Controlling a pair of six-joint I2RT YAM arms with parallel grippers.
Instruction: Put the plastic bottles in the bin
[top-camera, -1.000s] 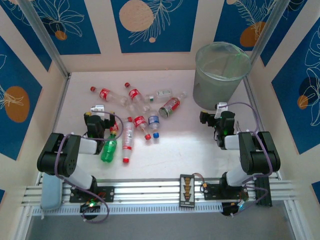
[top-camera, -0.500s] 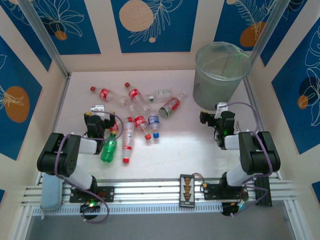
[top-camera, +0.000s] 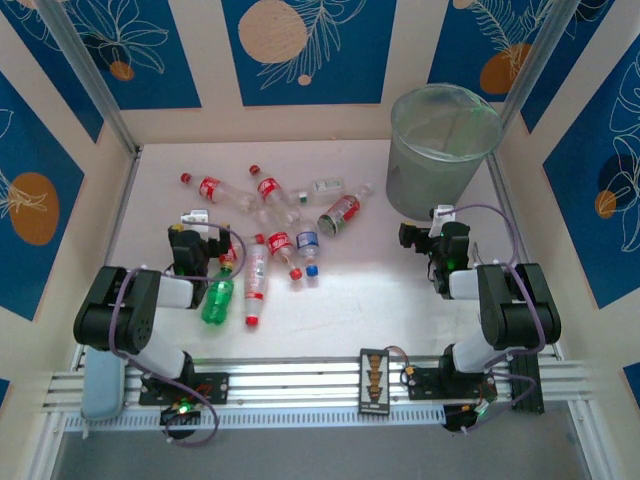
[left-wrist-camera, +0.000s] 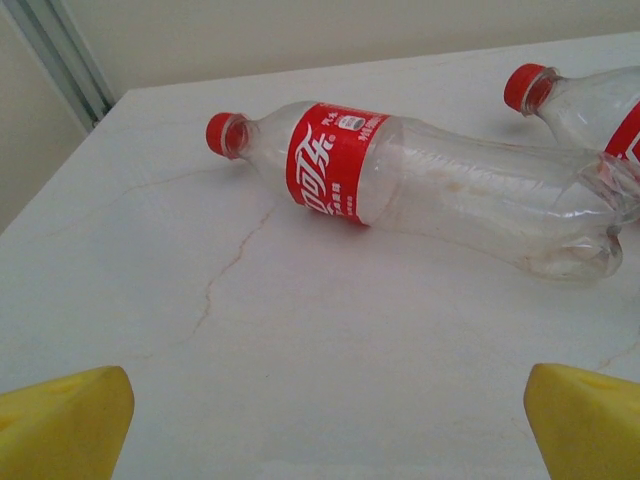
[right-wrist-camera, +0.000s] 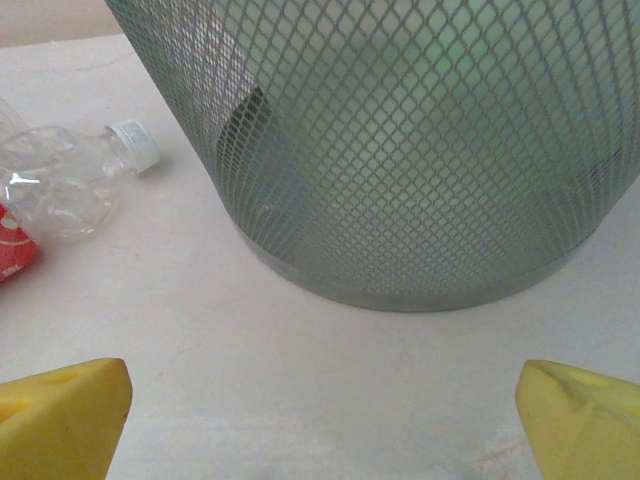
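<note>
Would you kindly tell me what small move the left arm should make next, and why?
Probably ease the left gripper forward and down over the red-labelled bottle. Its jaws stand open and empty, and that bottle lies on its side on the table straight ahead, ready to be grasped before any carry to the bin at the far right.

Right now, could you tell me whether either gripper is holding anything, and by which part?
Nothing is held: the left gripper and the right gripper are both open and empty.
</note>
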